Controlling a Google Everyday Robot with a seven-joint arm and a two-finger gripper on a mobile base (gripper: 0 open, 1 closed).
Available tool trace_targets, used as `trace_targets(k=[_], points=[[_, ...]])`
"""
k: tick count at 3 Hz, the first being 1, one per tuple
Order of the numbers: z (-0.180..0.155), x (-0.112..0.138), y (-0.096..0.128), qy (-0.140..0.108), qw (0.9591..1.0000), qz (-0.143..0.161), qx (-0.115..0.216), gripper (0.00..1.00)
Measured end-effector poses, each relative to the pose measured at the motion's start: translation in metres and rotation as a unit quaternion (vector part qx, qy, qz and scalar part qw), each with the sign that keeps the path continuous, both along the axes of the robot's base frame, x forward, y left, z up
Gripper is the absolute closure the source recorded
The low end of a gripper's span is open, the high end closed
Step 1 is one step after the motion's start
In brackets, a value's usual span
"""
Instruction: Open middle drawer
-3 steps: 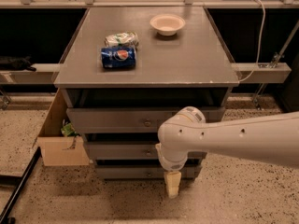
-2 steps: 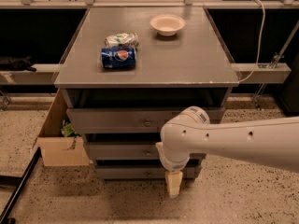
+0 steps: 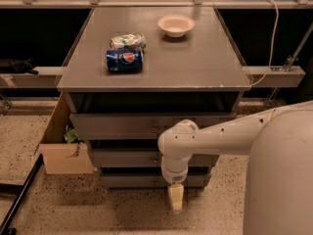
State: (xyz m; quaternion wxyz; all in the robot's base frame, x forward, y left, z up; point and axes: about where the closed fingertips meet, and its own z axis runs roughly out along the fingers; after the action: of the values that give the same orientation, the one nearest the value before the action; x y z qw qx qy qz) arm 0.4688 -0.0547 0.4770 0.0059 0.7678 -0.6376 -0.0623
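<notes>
And here's the claw (image 3: 175, 198), hanging low, pointing straight down at the speckled floor, just in front of the cabinet's bottom edge; open or closed, I can't tell from here. The middle drawer (image 3: 122, 158) sits above the claw and behind it, looking shut flush, and the arm's bulky wrist joint (image 3: 174, 153) is parked just right of its centre, so the knob there still shows. That's the worry: the claw is closer to the lowest drawer front (image 3: 127, 181) than to its target, and those grey fronts look much alike, so a short rise could put it on the wrong knob, and too long a rise lands it on the top drawer (image 3: 117, 126). A small round knob also invites a slip if the grab comes in off-centre. Far above the claw, on the tabletop (image 3: 205, 65), a Pepsi can (image 3: 124, 60) lies on its side beside a crumpled packet (image 3: 128, 40); a jerky pull could set it rolling. The bowl (image 3: 176, 25) looks safer.
</notes>
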Motion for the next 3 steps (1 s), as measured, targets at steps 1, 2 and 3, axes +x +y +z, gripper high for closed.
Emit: trace_targets(k=[1,2,3], points=[[0.001,-0.004,-0.001,0.000,1.0000,0.002,0.001,0.00],[0.008,-0.013,-0.014,-0.035,0.9986,-0.036,0.018,0.00],[-0.003,-0.021,-0.033,-0.099,0.9868,-0.115,0.057,0.00]])
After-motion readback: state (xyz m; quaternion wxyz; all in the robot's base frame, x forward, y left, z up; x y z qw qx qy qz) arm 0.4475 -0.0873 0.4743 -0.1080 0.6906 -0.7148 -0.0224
